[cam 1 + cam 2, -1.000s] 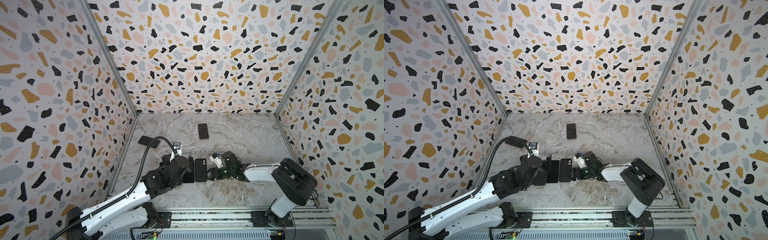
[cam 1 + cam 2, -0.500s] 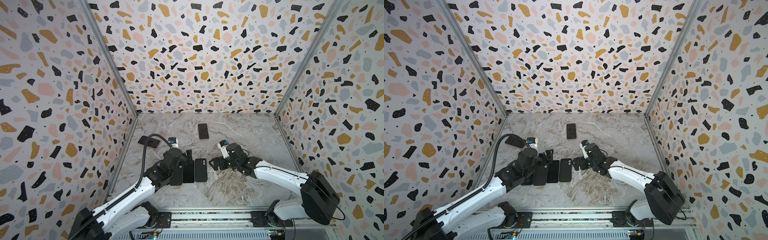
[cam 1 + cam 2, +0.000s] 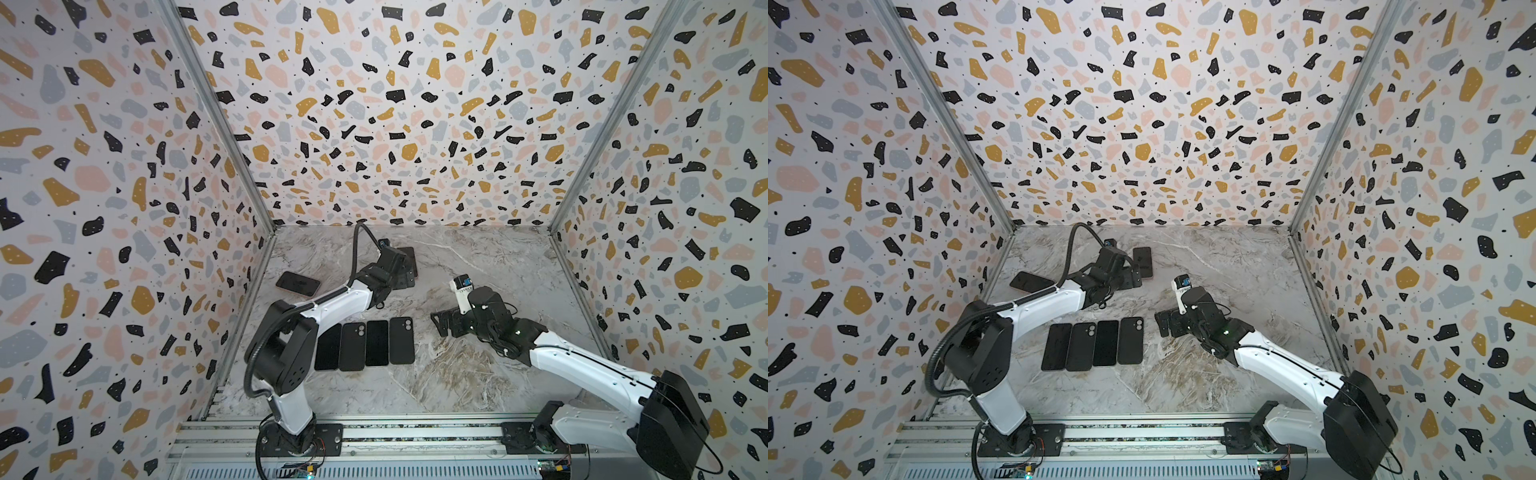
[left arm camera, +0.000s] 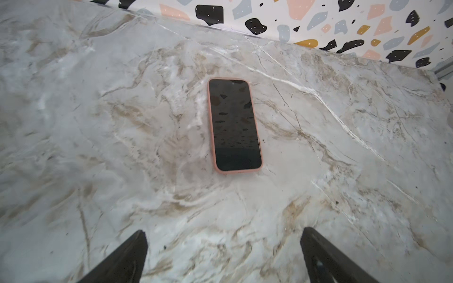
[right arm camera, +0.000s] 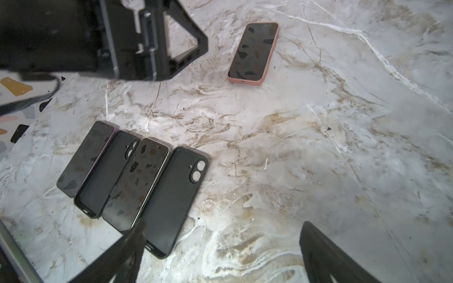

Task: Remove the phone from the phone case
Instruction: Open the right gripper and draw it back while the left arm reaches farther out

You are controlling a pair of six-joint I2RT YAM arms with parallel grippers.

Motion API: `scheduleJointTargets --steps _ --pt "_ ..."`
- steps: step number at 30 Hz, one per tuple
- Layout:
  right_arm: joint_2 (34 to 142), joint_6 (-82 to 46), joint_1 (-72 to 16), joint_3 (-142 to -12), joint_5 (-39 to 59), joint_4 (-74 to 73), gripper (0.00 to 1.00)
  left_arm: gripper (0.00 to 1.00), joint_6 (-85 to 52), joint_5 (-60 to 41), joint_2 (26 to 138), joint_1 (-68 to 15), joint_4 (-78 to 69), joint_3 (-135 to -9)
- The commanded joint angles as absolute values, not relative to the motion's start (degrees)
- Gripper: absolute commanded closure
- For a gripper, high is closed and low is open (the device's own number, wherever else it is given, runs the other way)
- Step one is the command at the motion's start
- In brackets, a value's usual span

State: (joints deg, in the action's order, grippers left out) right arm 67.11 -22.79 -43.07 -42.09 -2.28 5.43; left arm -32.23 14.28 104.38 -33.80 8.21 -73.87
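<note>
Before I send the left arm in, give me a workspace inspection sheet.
Surface: marble table, flat, veined.
Job's things: cased phone flat, screen up, in its pink case; row of two phones, two empty cases.
Clutter: side phone at the table's left edge.
Tools: left tool open, short of cased phone; right tool open, empty.
Cables: hose arches above left arm.
Surroundings: patterned walls on three sides; rail in front.

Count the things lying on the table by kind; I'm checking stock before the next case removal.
Phones without a case: 2
Empty black cases: 2
Phone in pink case: 1
Phone by the left wall, case unclear: 1
Total: 6
</note>
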Motion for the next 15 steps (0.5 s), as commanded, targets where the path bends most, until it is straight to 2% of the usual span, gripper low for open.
scheduleJointTargets --steps 1,6,15 --pt "64.92 -22.19 -42.84 -40.79 -2.19 5.46 0.01 0.01 -31.57 14.92 110.53 -33.49 12.09 -80.57" --pt "63.12 -22.12 -42.63 -39.85 -1.06 5.1 0.01 0.0 -31.03 17.11 118.82 -33.49 14.92 -89.34" --pt "61.95 -22.32 -42.36 -37.72 0.3 2.65 0.01 0.0 -30.49 19.73 127.3 -33.51 15.6 -97.51"
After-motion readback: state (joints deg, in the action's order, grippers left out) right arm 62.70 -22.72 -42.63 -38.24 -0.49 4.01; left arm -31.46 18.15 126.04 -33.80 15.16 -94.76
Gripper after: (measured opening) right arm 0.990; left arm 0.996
